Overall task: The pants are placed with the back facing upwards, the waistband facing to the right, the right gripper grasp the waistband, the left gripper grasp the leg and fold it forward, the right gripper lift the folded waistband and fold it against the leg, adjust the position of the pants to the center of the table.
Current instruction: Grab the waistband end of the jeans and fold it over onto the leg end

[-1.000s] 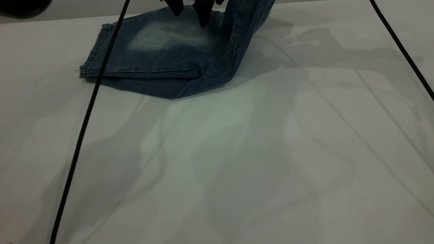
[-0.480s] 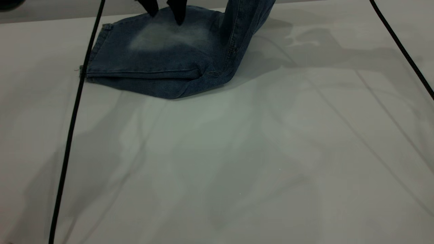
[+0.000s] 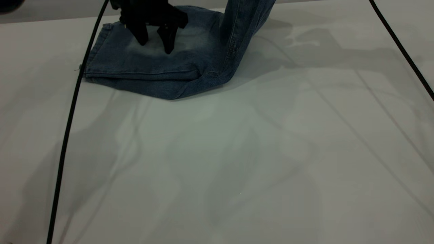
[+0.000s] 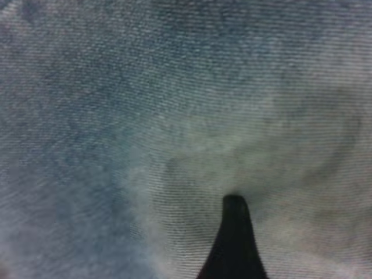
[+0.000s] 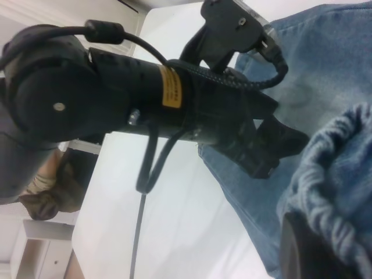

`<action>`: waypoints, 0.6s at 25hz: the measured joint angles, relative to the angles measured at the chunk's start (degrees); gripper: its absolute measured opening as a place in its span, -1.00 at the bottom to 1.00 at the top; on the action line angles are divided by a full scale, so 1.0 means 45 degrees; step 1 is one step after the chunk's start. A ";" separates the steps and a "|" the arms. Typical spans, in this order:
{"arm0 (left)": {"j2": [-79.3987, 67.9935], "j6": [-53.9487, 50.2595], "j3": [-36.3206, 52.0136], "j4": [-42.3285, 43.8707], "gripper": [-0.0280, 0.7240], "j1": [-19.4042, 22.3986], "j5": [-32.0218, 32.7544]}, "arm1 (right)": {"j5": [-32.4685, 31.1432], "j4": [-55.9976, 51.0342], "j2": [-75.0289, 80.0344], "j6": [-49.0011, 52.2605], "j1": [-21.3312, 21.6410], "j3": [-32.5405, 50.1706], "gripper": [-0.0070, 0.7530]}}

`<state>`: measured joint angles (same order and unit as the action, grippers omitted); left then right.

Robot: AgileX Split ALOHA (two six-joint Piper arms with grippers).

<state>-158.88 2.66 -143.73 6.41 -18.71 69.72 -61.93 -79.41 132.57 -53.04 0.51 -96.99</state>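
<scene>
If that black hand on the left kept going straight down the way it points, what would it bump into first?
Most likely the pants: the left hand points down, fingers apart, at the pale faded patch on the folded leg. Its wrist view shows only denim ahead, seemingly very near.

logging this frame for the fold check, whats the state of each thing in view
pants: folded over lengthwise, lying flat at the far left, waist end raised off the table.
waistband: lifted, held in the right gripper.
leg: flat, hem toward the left.
left gripper: fingers open, tips down on the faded patch of the leg.
right gripper: shut on the waistband.
table: bare around the pants.
</scene>
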 joint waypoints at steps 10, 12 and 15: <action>-0.0287 0.0000 -0.0007 -0.0075 0.47 0.0036 -0.0017 | -0.0867 -0.0613 -0.0011 0.0000 -0.0184 -0.0126 -0.82; -0.0294 0.0000 -0.0007 -0.0089 0.47 0.0036 -0.0017 | -0.0954 -0.0621 -0.0011 0.0000 -0.0420 -0.0329 -0.82; -0.0311 0.0000 -0.0007 -0.0089 0.47 0.0036 -0.0007 | -0.1318 -0.0749 -0.0011 0.0063 -0.0878 -0.0659 -0.82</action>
<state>-160.28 2.66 -143.76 6.01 -18.54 69.68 -67.86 -82.78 132.52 -52.75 -3.44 -99.96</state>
